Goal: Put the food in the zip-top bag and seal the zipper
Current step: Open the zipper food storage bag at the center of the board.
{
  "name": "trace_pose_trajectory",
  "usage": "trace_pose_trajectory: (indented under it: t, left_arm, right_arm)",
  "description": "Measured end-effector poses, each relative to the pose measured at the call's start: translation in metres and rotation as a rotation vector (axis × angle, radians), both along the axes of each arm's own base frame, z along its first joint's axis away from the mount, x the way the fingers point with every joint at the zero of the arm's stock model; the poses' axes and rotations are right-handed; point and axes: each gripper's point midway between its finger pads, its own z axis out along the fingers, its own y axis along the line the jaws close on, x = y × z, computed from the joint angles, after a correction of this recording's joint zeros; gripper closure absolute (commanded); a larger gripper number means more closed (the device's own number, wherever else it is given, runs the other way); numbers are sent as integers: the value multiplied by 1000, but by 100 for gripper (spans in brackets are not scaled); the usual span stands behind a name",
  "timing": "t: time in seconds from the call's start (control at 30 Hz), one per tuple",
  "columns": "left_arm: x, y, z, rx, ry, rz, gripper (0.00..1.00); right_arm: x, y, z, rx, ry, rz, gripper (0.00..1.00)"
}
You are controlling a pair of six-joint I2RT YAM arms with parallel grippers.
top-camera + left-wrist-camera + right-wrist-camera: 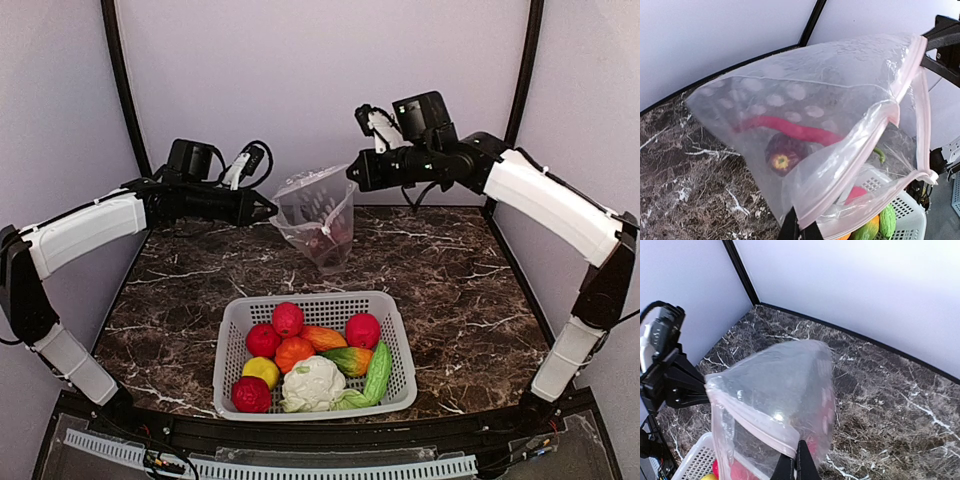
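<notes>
The clear zip-top bag (318, 218) hangs above the table's back middle, held by both grippers. My left gripper (270, 210) is shut on its left zipper corner (805, 216). My right gripper (352, 172) is shut on its right zipper corner (799, 456). The zipper strip (912, 75) is open and the mouth gapes. Inside lie a red chili (795, 129) and a dark purple fruit (782, 152). More food lies in the white basket (230, 330): red fruits (288, 319), an orange one (293, 352), a yellow one (262, 371), a white cauliflower (312, 384) and a green cucumber (378, 371).
The basket stands at the table's near middle. The marble tabletop (460, 290) is ringed by pale walls with black corner posts (122, 80). The left arm's camera and cables (660, 340) show at the left of the right wrist view.
</notes>
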Motion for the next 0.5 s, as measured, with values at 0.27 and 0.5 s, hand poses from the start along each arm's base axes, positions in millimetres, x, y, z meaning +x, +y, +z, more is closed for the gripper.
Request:
trace_pose_trajectory:
  t: [0.27,0.5]
  left_arm:
    - [10,-17,39,-114,-35,38,99]
    - [19,-34,-26,-84,125,56,99]
  right_arm:
    - [-22,-26,33,8,-52,-49,100]
    - [-12,-23,-38,-67,89,-96,100]
